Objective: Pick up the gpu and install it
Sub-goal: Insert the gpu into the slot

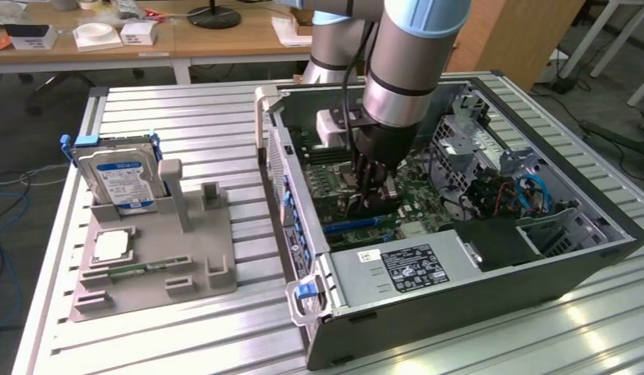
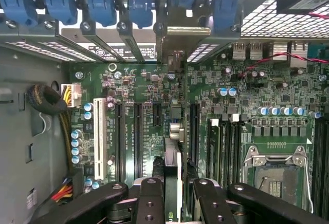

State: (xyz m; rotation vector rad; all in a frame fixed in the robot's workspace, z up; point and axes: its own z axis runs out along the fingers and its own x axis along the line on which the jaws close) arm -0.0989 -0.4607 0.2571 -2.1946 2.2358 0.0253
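**Spotter:** Black fingers [image 2: 151,203] sit closest to your wrist camera, and your gripper [image 2: 177,206] stands partly closed with the gpu [image 2: 173,175] pinched edge-on between them.

**Operator:** So where does the gpu sit?

**Spotter:** Down inside the computer case [image 1: 478,297], upright over the green motherboard [image 2: 139,85], among the long dark slots [image 2: 136,131]. From the exterior view your gripper [image 1: 369,195] hangs low over the board. You can't tell from either view whether the bottom edge is in a slot.

**Operator:** How will it handle?

**Spotter:** My judgement is that it's light and stiff, but thin and fragile. It won't flex, so a tilted push would load the connector edge and the slot. Your hold across the two flat faces near the top edge looks like the sensible place, since it keeps the bottom edge free. Smooth faces could slip under a hard push.
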